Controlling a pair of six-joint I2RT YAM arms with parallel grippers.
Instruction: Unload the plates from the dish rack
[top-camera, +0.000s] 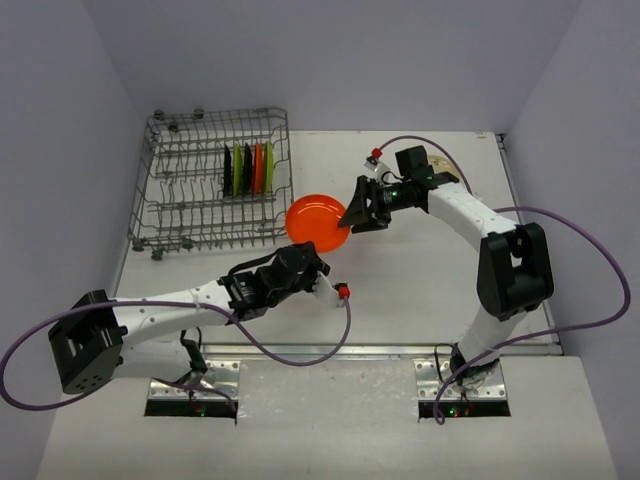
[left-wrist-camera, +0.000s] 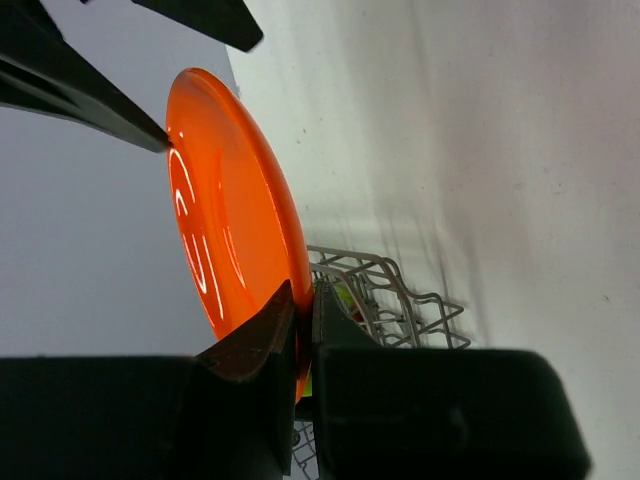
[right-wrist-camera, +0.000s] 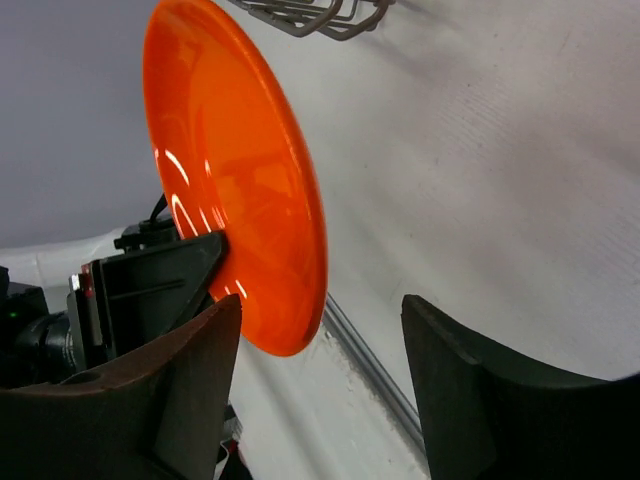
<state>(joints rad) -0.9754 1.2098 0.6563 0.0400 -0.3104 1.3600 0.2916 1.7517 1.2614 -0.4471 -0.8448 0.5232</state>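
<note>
An orange plate (top-camera: 315, 220) is held roughly flat, face up, above the table just right of the dish rack (top-camera: 160, 185). My left gripper (top-camera: 312, 254) is shut on its near rim; the left wrist view shows both fingers clamped on the plate (left-wrist-camera: 225, 230) at the left gripper (left-wrist-camera: 303, 300). My right gripper (top-camera: 355, 215) is at the plate's right edge. In the right wrist view the right gripper (right-wrist-camera: 320, 320) is open, its jaws straddling the rim of the plate (right-wrist-camera: 235, 180) without pinching it. Several more plates (top-camera: 248, 168), black, lime and orange, stand edge-on in the rack.
The wire dish rack (left-wrist-camera: 400, 295) sits at the table's back left against the grey wall. Purple cables loop beside both arms. A metal strip (top-camera: 380, 350) runs along the table's near edge.
</note>
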